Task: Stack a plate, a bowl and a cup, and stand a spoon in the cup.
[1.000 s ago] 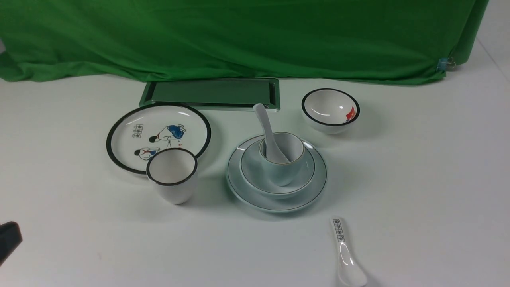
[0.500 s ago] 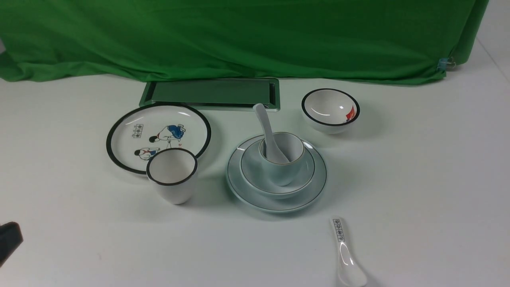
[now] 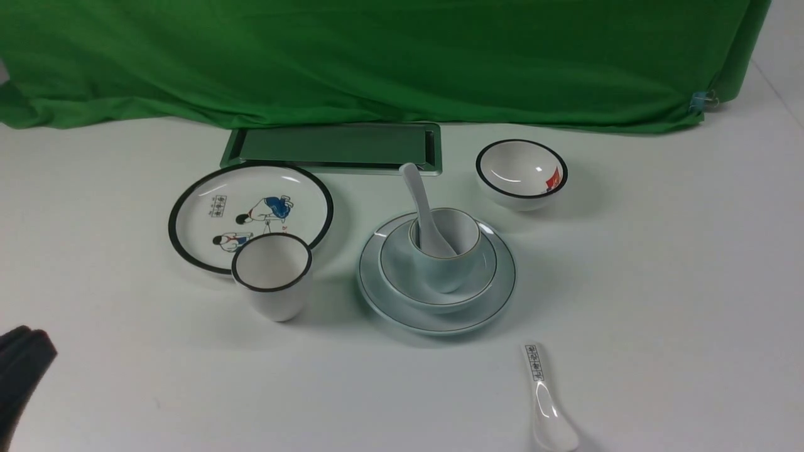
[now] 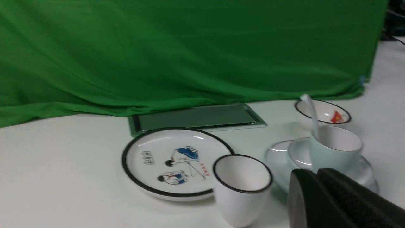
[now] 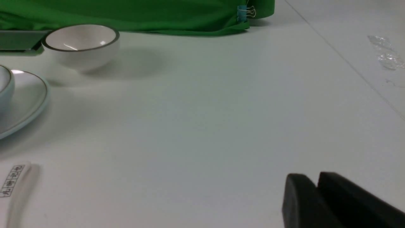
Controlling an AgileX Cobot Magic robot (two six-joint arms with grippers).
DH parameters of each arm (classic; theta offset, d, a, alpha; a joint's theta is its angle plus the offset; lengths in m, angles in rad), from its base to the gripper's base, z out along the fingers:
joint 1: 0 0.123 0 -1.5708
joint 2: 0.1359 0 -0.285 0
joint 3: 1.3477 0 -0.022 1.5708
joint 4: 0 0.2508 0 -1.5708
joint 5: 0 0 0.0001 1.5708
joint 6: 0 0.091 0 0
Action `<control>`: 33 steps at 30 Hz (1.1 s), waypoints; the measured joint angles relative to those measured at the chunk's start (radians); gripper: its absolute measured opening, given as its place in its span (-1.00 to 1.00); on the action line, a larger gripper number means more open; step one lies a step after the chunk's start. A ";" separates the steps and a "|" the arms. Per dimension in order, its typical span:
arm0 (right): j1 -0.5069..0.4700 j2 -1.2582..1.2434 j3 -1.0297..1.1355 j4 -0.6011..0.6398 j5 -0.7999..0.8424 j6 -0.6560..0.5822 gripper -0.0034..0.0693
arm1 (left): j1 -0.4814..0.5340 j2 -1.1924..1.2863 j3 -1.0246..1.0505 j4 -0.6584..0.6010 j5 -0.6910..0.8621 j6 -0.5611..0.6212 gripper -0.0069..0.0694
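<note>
Since the earlier frame only the closed, empty left gripper (image 3: 22, 367) has advanced at the table's near-left corner, right gripper (image 5: 316, 186) partly open; the glossy, fragile spoon (image 3: 422, 210) standing in the cup (image 3: 445, 251) is best pinched mid-handle.

Left pincer (image 4: 316, 177) closed and empty, right pincer (image 5: 316, 185) partly open, empty

Two plates (image 3: 436, 317) (image 3: 250, 216), two bowls (image 3: 480, 276) (image 3: 521, 174), two cups (image 3: 447, 260) (image 3: 272, 276), two spoons (image 3: 422, 210) (image 3: 545, 402), one metal tray (image 3: 333, 148).

White table (image 3: 659, 282) we see | directly on it: pale plate (image 3: 496, 295), cartoon plate (image 3: 195, 220), black-rimmed cup (image 3: 273, 295), small black-rimmed bowl (image 3: 521, 182), lettered spoon (image 3: 545, 402), metal tray (image 3: 333, 147), green cloth (image 3: 377, 56) at back
</note>
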 joint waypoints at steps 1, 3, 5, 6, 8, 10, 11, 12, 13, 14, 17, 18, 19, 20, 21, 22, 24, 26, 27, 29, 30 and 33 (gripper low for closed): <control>0.000 0.000 0.000 0.000 0.000 0.000 -0.58 | 0.032 -0.012 0.017 -0.013 -0.015 0.022 -0.90; 0.000 0.000 0.000 0.000 0.000 0.000 -0.57 | 0.108 -0.045 0.076 -0.029 -0.050 0.042 -0.91; 0.000 0.000 0.000 0.000 0.000 0.000 -0.56 | 0.165 -0.078 0.129 -0.036 -0.061 0.050 -0.91; 0.000 0.000 0.000 0.000 0.000 0.000 -0.56 | 0.191 -0.089 0.151 -0.039 -0.066 0.053 -0.91; 0.000 0.000 0.000 0.000 0.000 0.000 -0.56 | 0.219 -0.096 0.184 -0.042 -0.071 0.054 -0.91; 0.000 0.000 0.000 0.000 0.000 0.000 -0.56 | 0.231 -0.098 0.204 -0.042 -0.066 0.048 -0.91; 0.000 0.000 0.000 0.000 0.000 0.000 -0.56 | 0.232 -0.098 0.207 -0.041 -0.066 0.038 -0.91; 0.000 0.000 0.000 0.000 0.000 0.000 -0.56 | 0.232 -0.098 0.207 -0.040 -0.058 0.029 -0.91; 0.000 0.000 0.000 0.000 0.000 0.000 -0.56 | 0.232 -0.098 0.207 -0.039 -0.042 0.026 -0.91; 0.000 0.000 0.000 0.000 0.000 0.000 -0.56 | 0.232 -0.098 0.207 -0.039 -0.022 0.024 -0.91; 0.000 0.000 0.000 0.000 0.000 0.000 -0.54 | 0.232 -0.098 0.208 -0.039 0.033 0.024 -0.91; 0.000 0.000 0.000 0.000 0.000 0.000 -0.54 | 0.232 -0.098 0.208 -0.039 0.033 0.024 -0.91; 0.000 0.000 0.000 0.000 0.000 0.000 -0.54 | 0.233 -0.098 0.208 -0.039 0.033 0.024 -0.91; 0.000 0.000 0.000 0.000 0.000 0.000 -0.52 | 0.236 -0.098 0.208 -0.034 0.033 0.024 -0.91; 0.000 0.000 0.000 0.000 0.000 0.000 -0.52 | 0.237 -0.098 0.208 -0.031 0.033 0.024 -0.91; 0.000 0.000 0.000 0.000 0.000 0.000 -0.51 | 0.238 -0.098 0.208 -0.028 0.033 0.024 -0.91; -0.001 0.000 0.000 0.000 0.000 -0.001 -0.51 | 0.240 -0.098 0.208 -0.024 0.033 0.024 -0.91; -0.001 0.000 0.000 0.000 0.000 0.000 -0.51 | 0.241 -0.098 0.208 -0.022 0.033 0.024 -0.91; -0.001 0.000 0.000 0.000 0.000 0.000 -0.50 | 0.241 -0.098 0.208 -0.021 0.033 0.024 -0.91; -0.001 0.000 0.000 0.000 0.000 0.000 -0.48 | 0.241 -0.098 0.208 -0.020 0.033 0.024 -0.91; -0.001 0.000 0.000 0.000 0.000 0.000 -0.48 | 0.241 -0.098 0.208 -0.019 0.033 0.024 -0.91; -0.001 0.000 0.000 0.000 0.000 0.000 -0.47 | 0.241 -0.098 0.208 -0.019 0.033 0.024 -0.91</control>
